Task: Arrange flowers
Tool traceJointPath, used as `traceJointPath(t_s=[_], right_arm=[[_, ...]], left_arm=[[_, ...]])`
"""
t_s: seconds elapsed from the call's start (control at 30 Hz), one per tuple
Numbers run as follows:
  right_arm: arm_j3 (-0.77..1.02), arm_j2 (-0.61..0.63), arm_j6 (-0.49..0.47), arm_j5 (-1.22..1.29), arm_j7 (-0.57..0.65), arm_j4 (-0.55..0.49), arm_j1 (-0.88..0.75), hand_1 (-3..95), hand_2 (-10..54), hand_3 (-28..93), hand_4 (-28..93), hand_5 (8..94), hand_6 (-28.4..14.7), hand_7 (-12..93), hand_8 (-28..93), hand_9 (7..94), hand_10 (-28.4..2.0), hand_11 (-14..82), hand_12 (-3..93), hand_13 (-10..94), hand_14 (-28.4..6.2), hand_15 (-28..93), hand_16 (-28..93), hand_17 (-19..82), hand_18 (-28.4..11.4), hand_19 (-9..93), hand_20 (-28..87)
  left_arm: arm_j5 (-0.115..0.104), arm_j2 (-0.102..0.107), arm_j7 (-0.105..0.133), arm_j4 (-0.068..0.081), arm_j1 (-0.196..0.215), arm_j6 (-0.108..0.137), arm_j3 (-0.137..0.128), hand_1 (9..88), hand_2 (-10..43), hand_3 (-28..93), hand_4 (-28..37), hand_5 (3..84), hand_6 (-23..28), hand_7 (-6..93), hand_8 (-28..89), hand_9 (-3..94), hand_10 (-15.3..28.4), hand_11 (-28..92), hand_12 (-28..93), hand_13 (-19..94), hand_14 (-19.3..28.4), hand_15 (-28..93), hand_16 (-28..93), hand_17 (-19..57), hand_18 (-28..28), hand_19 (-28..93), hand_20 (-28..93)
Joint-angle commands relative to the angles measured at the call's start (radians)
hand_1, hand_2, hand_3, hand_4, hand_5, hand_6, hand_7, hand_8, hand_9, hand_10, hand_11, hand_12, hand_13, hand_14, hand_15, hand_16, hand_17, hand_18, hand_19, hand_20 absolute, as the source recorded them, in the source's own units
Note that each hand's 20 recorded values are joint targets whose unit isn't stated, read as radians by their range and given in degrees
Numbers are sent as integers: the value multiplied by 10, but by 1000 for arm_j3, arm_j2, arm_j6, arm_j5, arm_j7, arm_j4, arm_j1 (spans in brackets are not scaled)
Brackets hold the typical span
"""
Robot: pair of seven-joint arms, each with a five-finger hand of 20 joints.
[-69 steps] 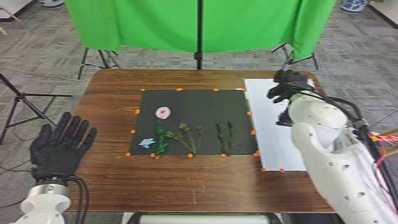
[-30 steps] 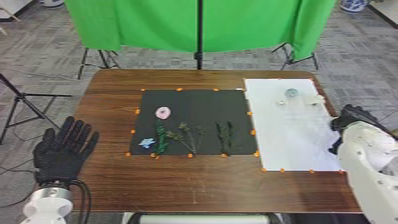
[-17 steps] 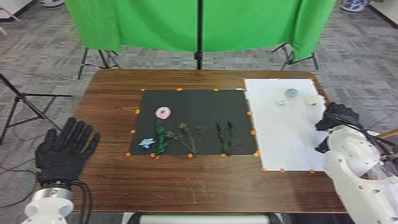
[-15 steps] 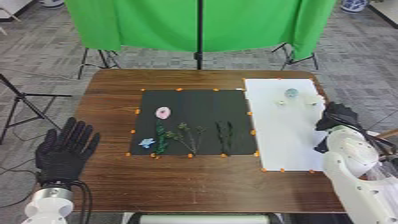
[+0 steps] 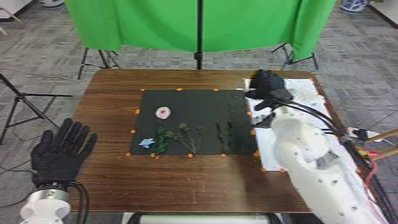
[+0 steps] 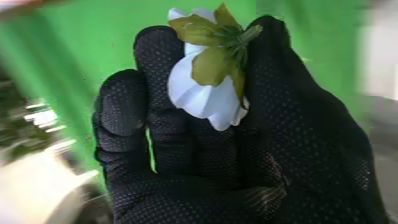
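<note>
Holds the black fabric-gloved right hand (image 5: 268, 89) above the border between a square black mat (image 5: 200, 100) and a long white sheet (image 5: 269, 155), close to the far end of both. Has the far edge of the brown wooden table (image 5: 178, 185) near the fingertips, with a bright green cloth curtain (image 5: 151, 25) beyond. Runs the white right arm (image 5: 306, 165) from there back over the white sheet, toward the near right. Leaves a broad band of brown wood between mat and near table edge, and a narrower strip along the mat's left side. Shows small orange markers (image 5: 190, 155) along the borders of mat and sheet.

Grasps in the right hand (image 6: 178, 200) a white, soft-petalled flower head with olive-green sepals (image 6: 200, 82), pinched between the glove's digits near their tips, with petals toward the palm and green base toward the fingertips.

Shows on the black mat, left of the right hand, a pale pink oval flower (image 5: 163, 112); at the near left corner, a small light-blue flower (image 5: 147, 143) beside a leafy green sprig (image 5: 162, 139); then a thin, branching green sprig (image 5: 192, 140) and slender dark green stems (image 5: 224, 137) closer to the sheet.

Holds the black fabric-gloved left hand (image 5: 60, 152) over the table's left edge, apart from the mat, with fingers straight and spread.
</note>
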Motion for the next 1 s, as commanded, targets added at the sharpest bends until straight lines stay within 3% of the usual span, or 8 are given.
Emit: traceJointPath(t_s=[0.03, 0.13, 0.23, 0.33, 0.4, 0.43, 0.77, 1.0], right_arm=[[-182, -299, -92, -114, -124, 159, 120, 656, -95, 654, -283, 764, 1, 338, 92, 863, -102, 136, 481, 707, -62, 421, 443, 338, -214, 818, 397], [-203, -320, -142, -178, -150, 179, 115, 657, -95, 653, -283, 762, 1, 339, 90, 860, -102, 137, 482, 706, -62, 422, 442, 338, -214, 819, 396], [-256, -309, -137, -192, -156, 209, 129, 656, -95, 652, -283, 758, 1, 343, 91, 859, -102, 138, 480, 704, -61, 423, 442, 338, -214, 819, 395], [-292, -307, -146, -233, -161, 257, 151, 657, -95, 651, -283, 758, 1, 343, 88, 858, -102, 139, 480, 705, -61, 423, 440, 338, -215, 819, 394], [-308, -306, -147, -244, -145, 275, 161, 657, -95, 651, -283, 759, 0, 344, 85, 859, -103, 139, 477, 705, -61, 424, 440, 338, -214, 819, 393], [-320, -301, -150, -244, -132, 269, 160, 657, -95, 651, -283, 759, 0, 345, 83, 859, -103, 140, 477, 706, -61, 423, 439, 338, -214, 820, 392], [-326, -315, -161, -247, -125, 290, 151, 639, -95, 676, -283, 746, -2, 334, 61, 844, -101, 120, 454, 688, -61, 408, 434, 336, -214, 816, 384], [-331, -321, -136, -244, -137, 282, 149, 619, -95, 671, -283, 723, -12, 303, 29, 821, -107, 96, 415, 663, -71, 411, 430, 336, -215, 820, 375]], left_arm=[[4, 7, -11, 14, -9, 13, 20, 299, 183, 722, -276, 467, 75, 151, -93, 409, 143, 215, 134, 320, 148, 465, -31, -36, 147, 347, 198], [13, 17, -17, 17, -19, 9, 23, 300, 183, 722, -277, 467, 75, 152, -94, 409, 143, 216, 135, 320, 148, 466, -31, -35, 147, 347, 198], [13, 33, -2, 9, -7, 28, 18, 300, 183, 721, -277, 467, 75, 151, -94, 410, 144, 217, 135, 320, 148, 466, -32, -35, 147, 347, 198], [10, 36, -6, 9, -4, 31, 17, 300, 183, 721, -277, 467, 75, 151, -94, 410, 143, 217, 135, 320, 148, 466, -32, -36, 147, 347, 198], [21, 40, -9, 11, -8, 30, 19, 299, 183, 723, -277, 467, 75, 152, -94, 410, 143, 217, 135, 320, 148, 466, -32, -35, 147, 347, 198], [27, 41, -8, 3, 7, 29, 14, 299, 183, 722, -277, 467, 75, 152, -94, 410, 143, 217, 135, 320, 148, 467, -32, -35, 147, 348, 198], [15, 50, -15, 2, -14, 67, 15, 299, 184, 723, -278, 473, 78, 155, -93, 414, 145, 224, 135, 323, 149, 470, -33, -36, 147, 349, 198], [15, 52, -10, 3, -16, 69, 14, 299, 186, 723, -279, 476, 79, 160, -95, 416, 146, 231, 134, 324, 149, 474, -35, -37, 148, 354, 199]])
